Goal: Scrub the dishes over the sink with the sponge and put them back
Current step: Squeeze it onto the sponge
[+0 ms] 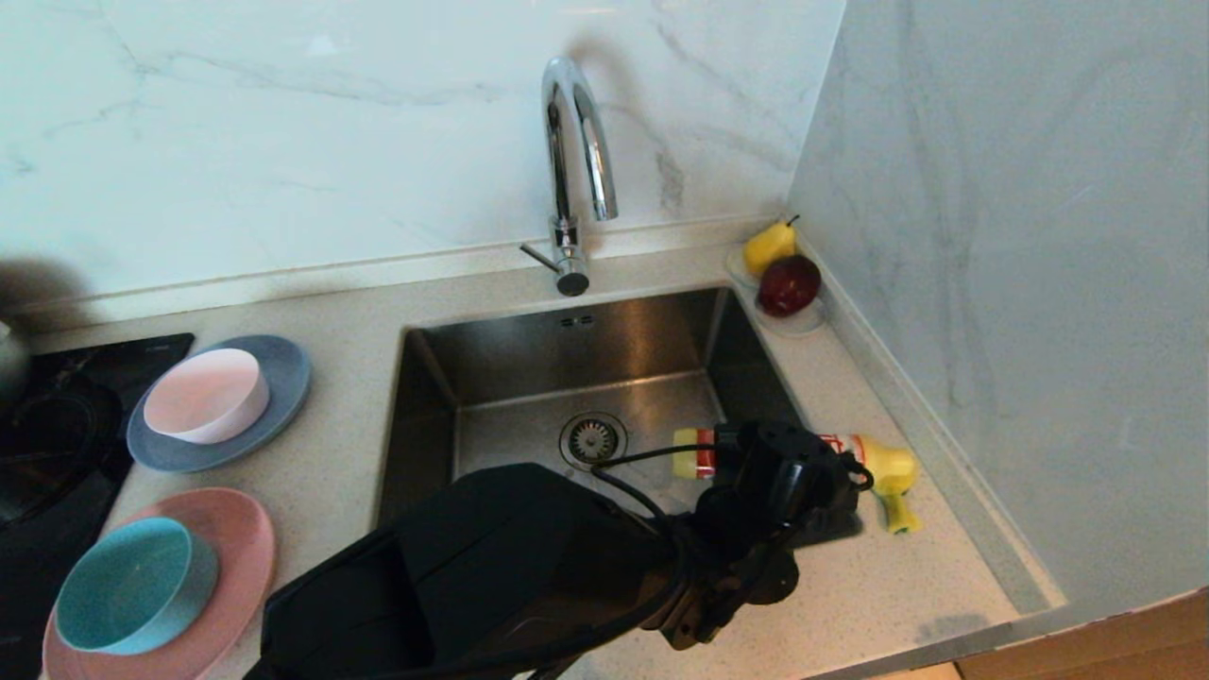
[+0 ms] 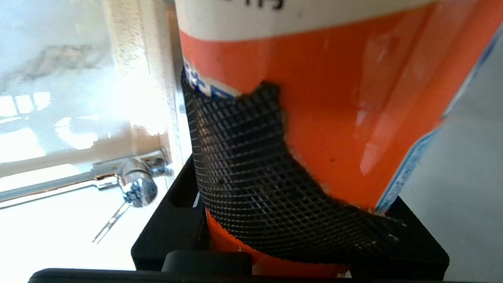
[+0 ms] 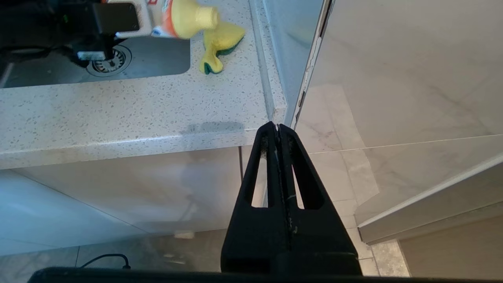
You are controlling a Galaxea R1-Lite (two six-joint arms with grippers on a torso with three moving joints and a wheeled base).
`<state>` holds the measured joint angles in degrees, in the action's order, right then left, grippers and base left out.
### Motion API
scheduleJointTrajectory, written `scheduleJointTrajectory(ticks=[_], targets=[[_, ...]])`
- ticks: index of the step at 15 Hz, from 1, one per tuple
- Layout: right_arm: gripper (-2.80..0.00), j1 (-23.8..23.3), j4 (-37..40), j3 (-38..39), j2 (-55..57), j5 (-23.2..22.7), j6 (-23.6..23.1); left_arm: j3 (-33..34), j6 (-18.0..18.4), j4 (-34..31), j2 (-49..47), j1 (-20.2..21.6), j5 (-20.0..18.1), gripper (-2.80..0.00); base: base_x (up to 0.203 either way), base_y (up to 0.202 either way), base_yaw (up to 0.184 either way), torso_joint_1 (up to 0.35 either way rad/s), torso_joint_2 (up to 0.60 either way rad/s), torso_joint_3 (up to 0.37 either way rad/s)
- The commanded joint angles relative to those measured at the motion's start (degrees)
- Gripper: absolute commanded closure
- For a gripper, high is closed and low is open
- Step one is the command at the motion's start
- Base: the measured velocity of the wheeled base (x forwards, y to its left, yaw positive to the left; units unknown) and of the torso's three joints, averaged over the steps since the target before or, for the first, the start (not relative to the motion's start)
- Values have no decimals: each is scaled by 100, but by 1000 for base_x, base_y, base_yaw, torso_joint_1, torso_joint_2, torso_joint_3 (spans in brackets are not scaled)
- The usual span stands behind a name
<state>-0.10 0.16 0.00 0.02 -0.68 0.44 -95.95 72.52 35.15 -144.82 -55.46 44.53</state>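
Left gripper is clamped on the detergent bottle, held level over the sink at its 4 o'clock corner. Sponge lies on counter directly beneath nozzle. Bottle should be tipped nozzle-down, squeezed lightly. Right gripper is closed, parked above counter height.

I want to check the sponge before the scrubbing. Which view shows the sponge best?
The right wrist view: the whole sponge lies on the counter beside the sink, yellow with a green side. The head view shows it partly behind the bottle. The left wrist view does not show it.
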Motion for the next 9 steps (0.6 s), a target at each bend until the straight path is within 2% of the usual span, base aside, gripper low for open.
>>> scheduleJointTrajectory(ticks=[1, 3, 9], targets=[[0, 1, 2, 0, -2, -2, 0, -214, 155, 19, -141, 0, 257, 0, 0, 0, 0, 0, 0, 0], [0, 1, 2, 0, -8, -2, 0, -426, 267, 35, -261, 0, 520, 0, 0, 0, 0, 0, 0, 0], [0, 1, 2, 0, -2, -2, 0, -688, 314, 36, -457, 0, 579, 0, 0, 0, 0, 0, 0, 0]])
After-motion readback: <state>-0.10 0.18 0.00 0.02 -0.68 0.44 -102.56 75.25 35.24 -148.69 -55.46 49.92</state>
